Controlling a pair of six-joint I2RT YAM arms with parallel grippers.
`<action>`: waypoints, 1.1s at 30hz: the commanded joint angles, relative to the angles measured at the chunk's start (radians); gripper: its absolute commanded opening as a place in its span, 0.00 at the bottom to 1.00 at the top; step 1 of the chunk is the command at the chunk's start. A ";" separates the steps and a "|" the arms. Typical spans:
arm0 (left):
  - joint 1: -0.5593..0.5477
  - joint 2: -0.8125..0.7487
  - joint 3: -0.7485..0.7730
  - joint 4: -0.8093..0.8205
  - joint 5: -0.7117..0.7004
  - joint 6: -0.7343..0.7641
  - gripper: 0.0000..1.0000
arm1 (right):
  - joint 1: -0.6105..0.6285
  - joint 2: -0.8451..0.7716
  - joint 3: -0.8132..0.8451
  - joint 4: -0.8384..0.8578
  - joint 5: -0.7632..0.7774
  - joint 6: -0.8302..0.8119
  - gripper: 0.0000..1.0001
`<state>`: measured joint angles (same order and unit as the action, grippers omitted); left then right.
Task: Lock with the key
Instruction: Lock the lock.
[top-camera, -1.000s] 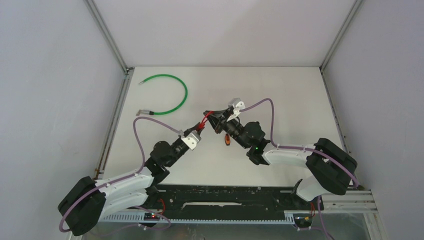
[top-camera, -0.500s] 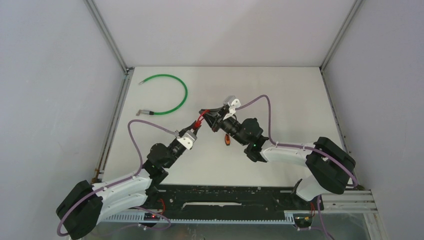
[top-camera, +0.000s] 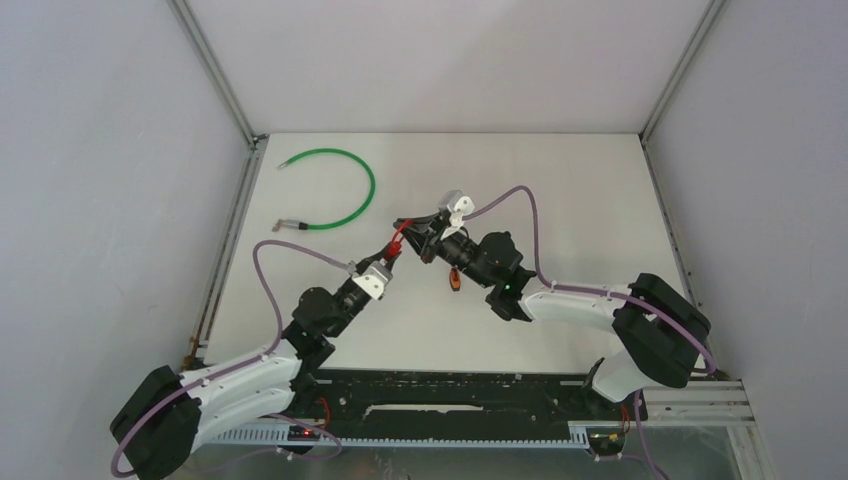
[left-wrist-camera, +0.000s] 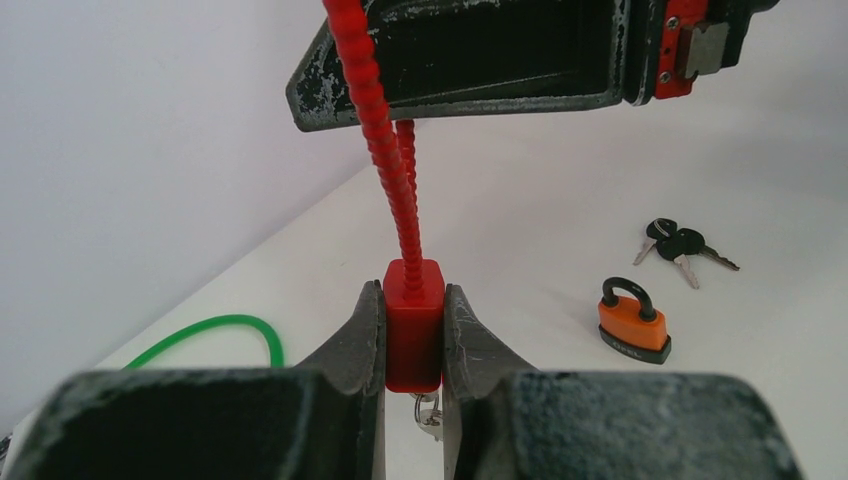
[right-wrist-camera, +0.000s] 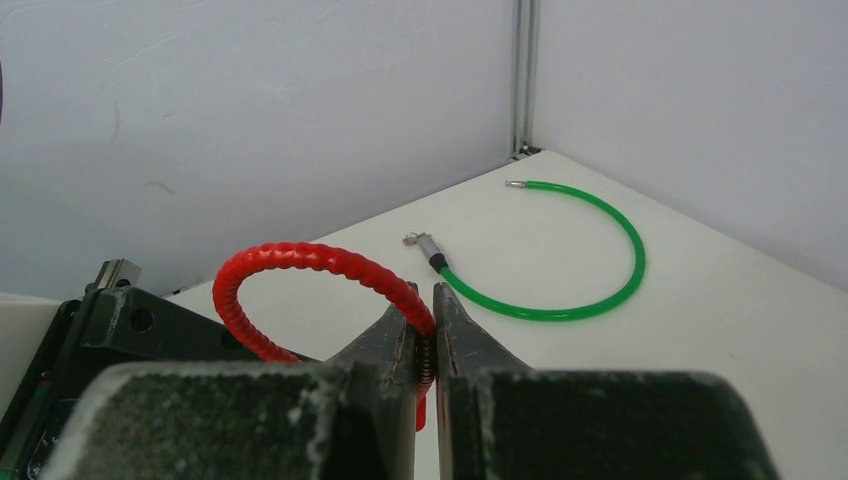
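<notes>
A red cable lock is held between both arms above the table's middle. My left gripper (left-wrist-camera: 413, 335) is shut on its red block body (left-wrist-camera: 413, 325); a key ring with a key (left-wrist-camera: 428, 415) hangs below the body. The ribbed red cable (left-wrist-camera: 385, 140) rises from the body and loops in the right wrist view (right-wrist-camera: 300, 258). My right gripper (right-wrist-camera: 425, 340) is shut on the cable's end, where bare metal coil shows between the fingers. In the top view the lock (top-camera: 396, 242) sits between the left gripper (top-camera: 385, 262) and right gripper (top-camera: 408, 228).
An orange padlock (left-wrist-camera: 633, 321) and a bunch of black-headed keys (left-wrist-camera: 680, 243) lie on the white table. A green cable (top-camera: 345, 195) curls at the back left; it also shows in the right wrist view (right-wrist-camera: 590, 290). Grey walls enclose the table.
Both arms have shifted a little to the left and back, carrying the red lock with them. Both grips are unchanged.
</notes>
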<state>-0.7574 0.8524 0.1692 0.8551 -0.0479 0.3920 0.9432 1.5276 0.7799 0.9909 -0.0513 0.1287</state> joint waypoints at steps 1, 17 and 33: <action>-0.015 -0.034 0.022 0.100 0.020 -0.010 0.00 | 0.033 0.025 0.039 -0.091 -0.087 -0.032 0.00; -0.022 -0.132 0.060 0.047 0.066 -0.075 0.00 | 0.043 -0.044 0.041 -0.173 -0.064 -0.104 0.00; -0.086 0.005 0.262 0.075 0.477 -0.138 0.00 | 0.138 -0.501 -0.064 -0.601 0.168 -0.215 0.00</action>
<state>-0.7940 0.7803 0.3267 0.7547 0.3080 0.3058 1.0241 1.1164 0.7860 0.5766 0.0250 -0.0566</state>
